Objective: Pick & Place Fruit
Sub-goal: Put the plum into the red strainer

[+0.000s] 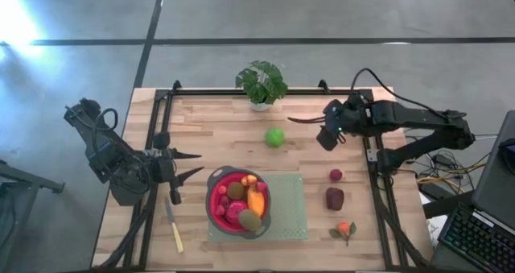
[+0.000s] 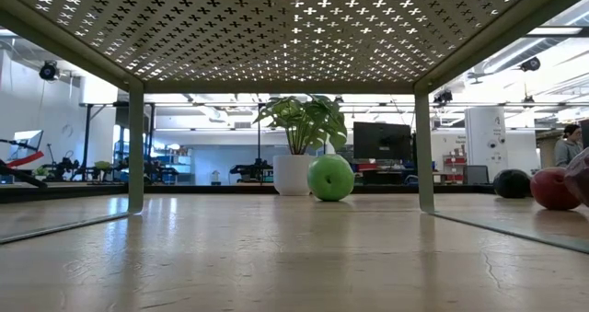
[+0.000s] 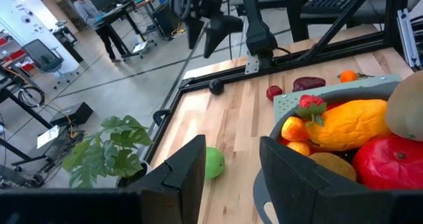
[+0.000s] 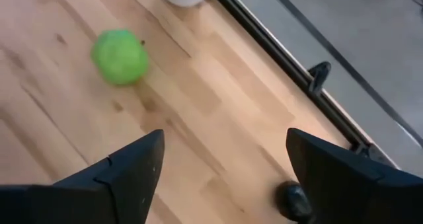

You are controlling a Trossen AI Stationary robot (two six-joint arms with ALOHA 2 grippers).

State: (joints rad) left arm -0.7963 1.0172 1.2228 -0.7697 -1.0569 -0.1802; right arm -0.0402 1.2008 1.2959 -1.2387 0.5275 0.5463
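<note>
- On the pale wooden slatted table (image 1: 201, 128), toward its far edge, the round green toy fruit ball (image 1: 275, 137) lay alone, just in front of the leafy green potted plant in a white pot (image 1: 261, 84).
- The right gripper (image 1: 294, 119) hung above the table, beside the green ball on the robot's right and slightly farther back; it did not touch the ball.
- In the right wrist view, the green ball (image 4: 119, 55) lay ahead of the two dark fingers (image 4: 125, 174), outside the gap between them.
- The right gripper's fingers stood spread wide apart, with bare wood and a dark round object on the table in view between them; they held nothing.
- The left gripper (image 1: 193, 163) hovered at the table's left side, just beside the red-and-grey round bowl (image 1: 216, 210), fingers parted and holding nothing.
- The bowl sat on a pale green perforated raised stand and contained a red apple (image 1: 235, 213), an orange elongated piece (image 1: 256, 200), brown kiwis (image 1: 250, 221) and smaller red and orange pieces.
- On the right side of the table, well apart from both grippers, lay a small red round fruit (image 1: 335, 175), a dark-red lump (image 1: 335, 198) and a tiny orange fruit with leaves (image 1: 344, 229).
- A pale-handled knife (image 1: 175, 226) lay near the front left edge, left of the bowl.
</note>
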